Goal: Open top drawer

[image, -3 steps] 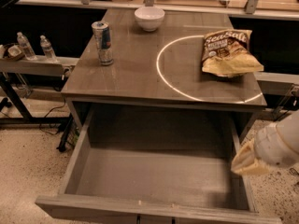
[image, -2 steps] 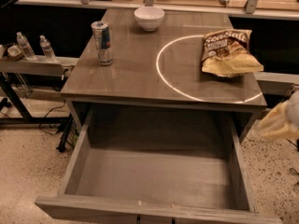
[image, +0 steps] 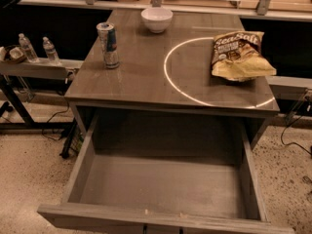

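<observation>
The top drawer [image: 161, 189] of the grey wood-grain cabinet stands pulled far out toward me. Its deep grey box is empty inside. Its front panel [image: 161, 221] runs along the bottom edge of the camera view; the handle is cut off below the frame. The gripper is not in view anywhere in the frame.
On the cabinet top [image: 146, 77] stand a drink can [image: 108, 45], a white bowl [image: 156, 19] and a yellow chip bag [image: 239, 55] inside a white circle. Two water bottles [image: 36, 48] sit on a side shelf at left. Cables lie on the speckled floor [image: 29, 165].
The gripper and arm, seen at the drawer's right side a second ago, moved off to the right and left the frame. The drawer stays open.
</observation>
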Robot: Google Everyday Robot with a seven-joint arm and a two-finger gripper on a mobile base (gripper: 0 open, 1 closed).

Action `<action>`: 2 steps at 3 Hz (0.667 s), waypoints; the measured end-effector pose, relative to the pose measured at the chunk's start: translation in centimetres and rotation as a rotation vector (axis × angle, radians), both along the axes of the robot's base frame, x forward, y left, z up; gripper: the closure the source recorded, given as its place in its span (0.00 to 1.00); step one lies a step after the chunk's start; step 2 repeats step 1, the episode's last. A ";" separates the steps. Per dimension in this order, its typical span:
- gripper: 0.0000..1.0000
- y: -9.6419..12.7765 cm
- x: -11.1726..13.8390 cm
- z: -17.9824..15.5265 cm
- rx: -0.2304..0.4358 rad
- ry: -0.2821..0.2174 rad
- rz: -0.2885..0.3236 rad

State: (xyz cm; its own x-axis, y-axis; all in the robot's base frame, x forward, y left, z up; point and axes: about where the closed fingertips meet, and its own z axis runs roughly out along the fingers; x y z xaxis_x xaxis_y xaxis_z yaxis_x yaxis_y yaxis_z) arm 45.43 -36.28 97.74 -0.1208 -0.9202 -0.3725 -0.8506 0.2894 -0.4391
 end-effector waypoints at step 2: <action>1.00 -0.2 0.2 1.2 -0.005 -0.025 -0.004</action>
